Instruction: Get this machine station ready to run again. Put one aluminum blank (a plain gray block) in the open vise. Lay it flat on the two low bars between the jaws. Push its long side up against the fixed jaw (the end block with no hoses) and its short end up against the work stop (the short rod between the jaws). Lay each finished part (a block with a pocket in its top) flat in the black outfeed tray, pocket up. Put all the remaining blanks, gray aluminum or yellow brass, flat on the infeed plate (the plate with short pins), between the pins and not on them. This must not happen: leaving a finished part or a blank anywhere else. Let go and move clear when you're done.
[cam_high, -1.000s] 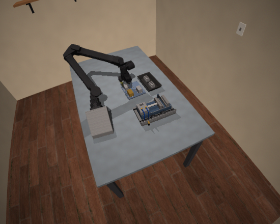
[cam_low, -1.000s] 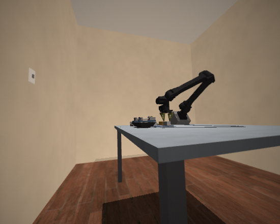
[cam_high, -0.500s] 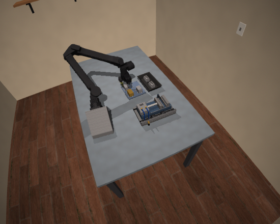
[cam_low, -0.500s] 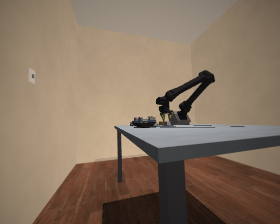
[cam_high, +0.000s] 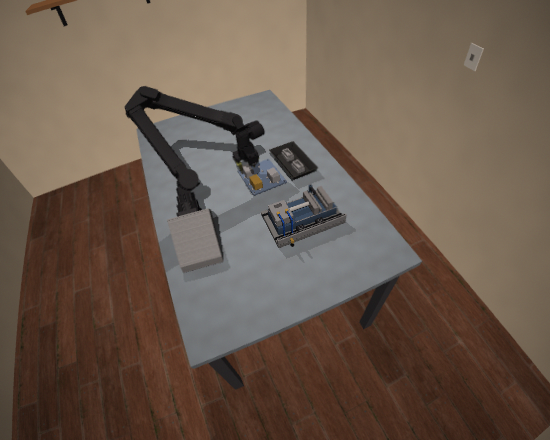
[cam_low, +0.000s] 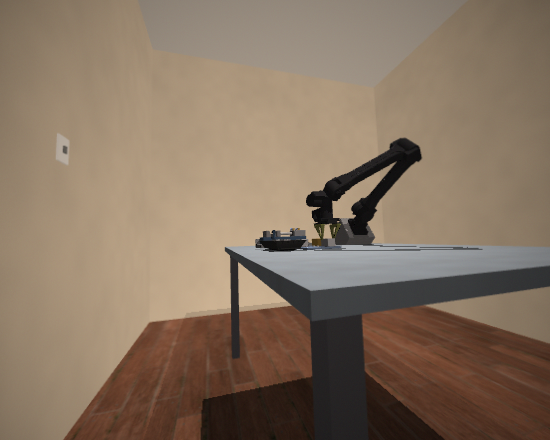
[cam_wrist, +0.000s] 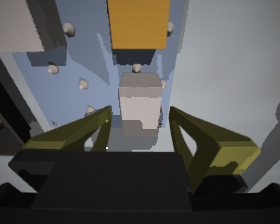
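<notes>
My gripper (cam_high: 247, 167) (cam_low: 327, 238) (cam_wrist: 140, 111) is open, its fingertips either side of a gray blank (cam_wrist: 141, 106) at the near edge of the blue infeed plate (cam_wrist: 65, 95). Gaps show on both sides; whether this blank lies flat is unclear. A yellow brass blank (cam_high: 256, 181) (cam_wrist: 139, 25) and another gray blank (cam_high: 273, 175) (cam_wrist: 22, 25) are also on the plate. Two pocketed parts (cam_high: 287, 153) (cam_high: 298, 166) lie pocket up in the black outfeed tray (cam_high: 311, 172). At the vise's (cam_high: 300, 221) hoseless end, two gray blocks stand side by side; whether one is a blank is unclear.
The vise's blue hoses (cam_high: 284, 225) rise at its left end, beside the ribbed front rail (cam_high: 312, 230). The tray is behind the vise and right of the plate. Short pins (cam_wrist: 83, 84) (cam_wrist: 53, 69) stick up from the plate.
</notes>
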